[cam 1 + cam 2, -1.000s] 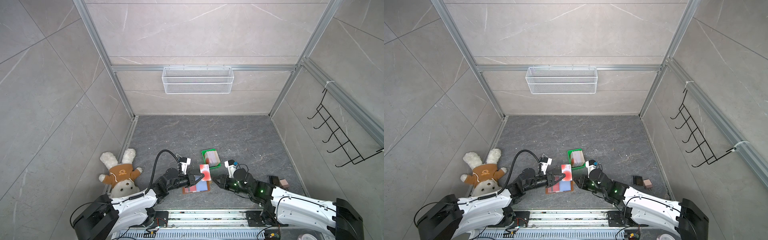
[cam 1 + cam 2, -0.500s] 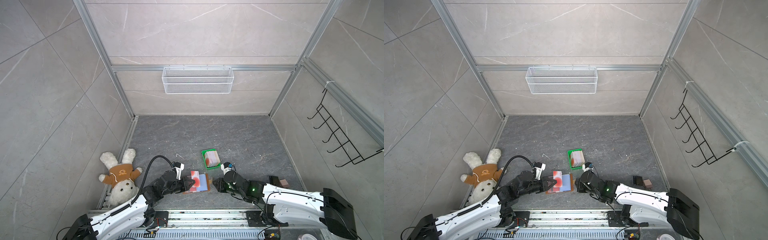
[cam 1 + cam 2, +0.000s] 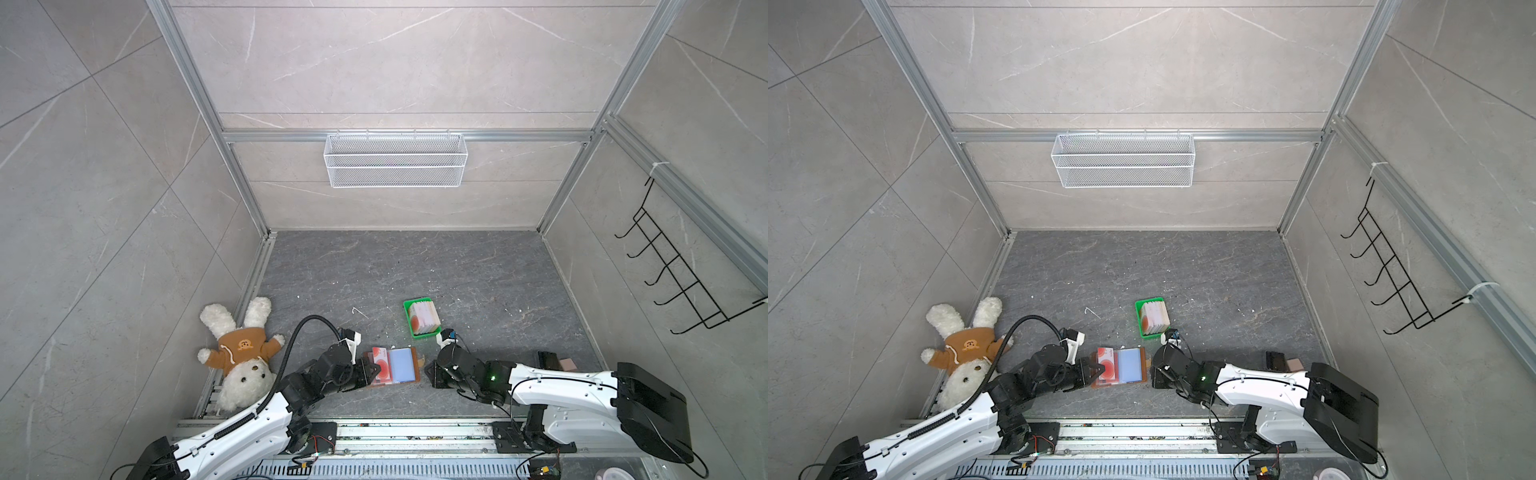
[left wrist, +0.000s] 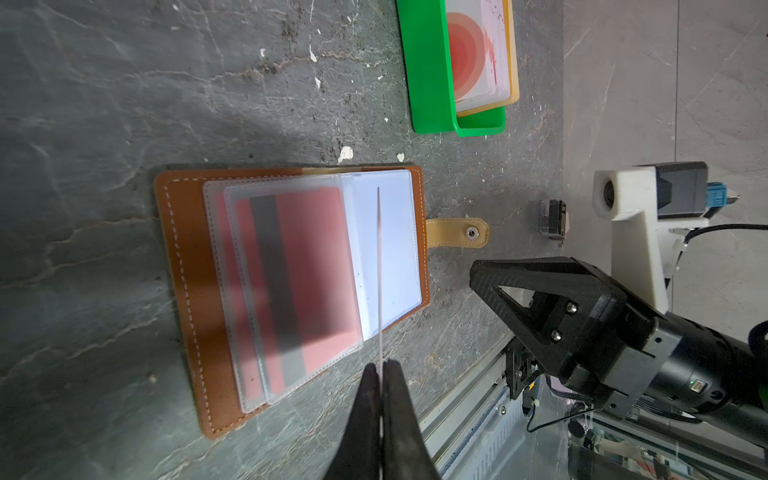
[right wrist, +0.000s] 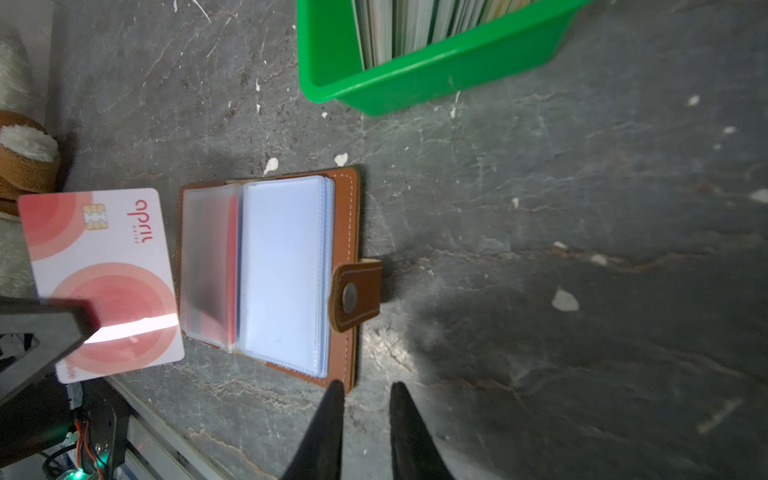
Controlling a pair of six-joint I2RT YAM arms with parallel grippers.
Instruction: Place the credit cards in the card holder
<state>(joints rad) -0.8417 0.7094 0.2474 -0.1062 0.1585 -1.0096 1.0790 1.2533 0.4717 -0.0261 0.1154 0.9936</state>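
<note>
Here we see the card holder [image 3: 402,366] lying open and flat on the grey floor [image 3: 415,266], close to the front rail and between our two arms in both top views. Its snap tab [image 4: 455,232] points toward the right gripper [image 5: 368,388]. From the left wrist view we look down on its clear sleeves. A red card [image 4: 316,266] with a dark stripe sits inside one on the half away from the tab, and the light-blue panel [image 4: 390,241] shows on the tab half.

Our left gripper [image 4: 380,368] has its fingers [image 4: 401,399] pressed tight on a pink card [image 5: 104,266], gripped by one edge. The card stands upright, so the left wrist camera sees it only as a thin line, while its face with the chip and red-orange circles turns toward the right wrist camera. It hangs at the half of the holder away from the tab. We cannot tell whether its lower edge touches a sleeve.

Our right gripper has its fingers [image 5: 328,424] a little apart with nothing between them. Their tips sit just at the holder's corner on the tab side, and we cannot tell whether they touch it.

The other credit cards [image 4: 473,54] stand on edge in the green tray [image 4: 428,83], near the holder and farther from the rail. A plush rabbit [image 3: 241,357] lies by the left wall.
</note>
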